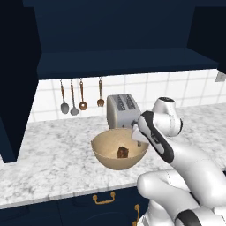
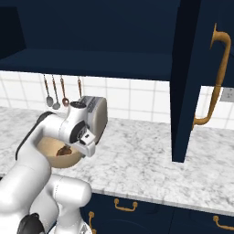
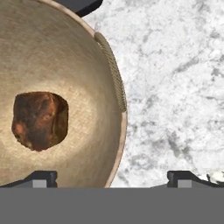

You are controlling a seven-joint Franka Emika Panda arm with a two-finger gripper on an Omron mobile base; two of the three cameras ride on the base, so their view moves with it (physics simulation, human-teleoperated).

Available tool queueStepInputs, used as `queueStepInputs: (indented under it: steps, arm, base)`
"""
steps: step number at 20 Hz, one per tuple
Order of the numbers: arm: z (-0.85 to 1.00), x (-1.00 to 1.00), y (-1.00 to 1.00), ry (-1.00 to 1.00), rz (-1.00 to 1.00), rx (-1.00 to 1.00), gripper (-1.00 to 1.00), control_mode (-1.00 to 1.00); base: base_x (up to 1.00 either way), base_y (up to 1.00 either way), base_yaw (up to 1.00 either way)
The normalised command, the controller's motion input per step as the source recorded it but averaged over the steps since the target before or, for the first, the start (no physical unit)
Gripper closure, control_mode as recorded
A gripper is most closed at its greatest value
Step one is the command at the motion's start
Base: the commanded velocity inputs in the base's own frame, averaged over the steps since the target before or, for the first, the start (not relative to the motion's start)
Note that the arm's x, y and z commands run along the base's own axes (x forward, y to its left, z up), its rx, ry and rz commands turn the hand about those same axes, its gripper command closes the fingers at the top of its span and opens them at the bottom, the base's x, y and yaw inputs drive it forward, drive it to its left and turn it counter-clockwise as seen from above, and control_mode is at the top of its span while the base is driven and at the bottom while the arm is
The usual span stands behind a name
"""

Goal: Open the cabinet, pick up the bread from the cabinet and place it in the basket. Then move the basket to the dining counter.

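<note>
**Hovering wide over the basket rim**

Sitting low in the basket (image 1: 110,156), the bread (image 3: 40,120) shows as a brown lump with no clear long axis. From the right base camera the arm hides most of the basket, and the hand camera crops its left side. The gripper (image 3: 111,177) hangs fingers apart, empty, straddling the rim near a small handle (image 3: 113,72). The toaster (image 1: 122,109) stands just behind. The cabinet (image 2: 201,68) is open.

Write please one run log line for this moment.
cabinet: dark navy wall cabinet open | bread: brown crusty lump inside round tan basket | gripper: open, straddling basket rim | basket: on marble counter
</note>
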Motion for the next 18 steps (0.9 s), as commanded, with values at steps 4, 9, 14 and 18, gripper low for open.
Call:
queueStepInputs:
  steps: [4, 9, 14, 18]
  arm:
    - [-0.04, 0.00, 0.00, 0.00, 0.00, 0.00, -1.00, -1.00]
    - [-0.01, 0.17, 0.02, 0.00, 0.00, 0.00, -1.00, -1.00]
    - [0.00, 0.23, 0.09, 0.02, 0.00, 0.00, -1.00, -1.00]
    - [-0.11, 0.01, 0.05, 0.00, 0.00, 0.00, -1.00, -1.00]
  base:
    - [0.00, 0.00, 0.00]
    - [0.00, 0.00, 0.00]
    - [0.00, 0.00, 0.00]
    - [0.00, 0.00, 0.00]
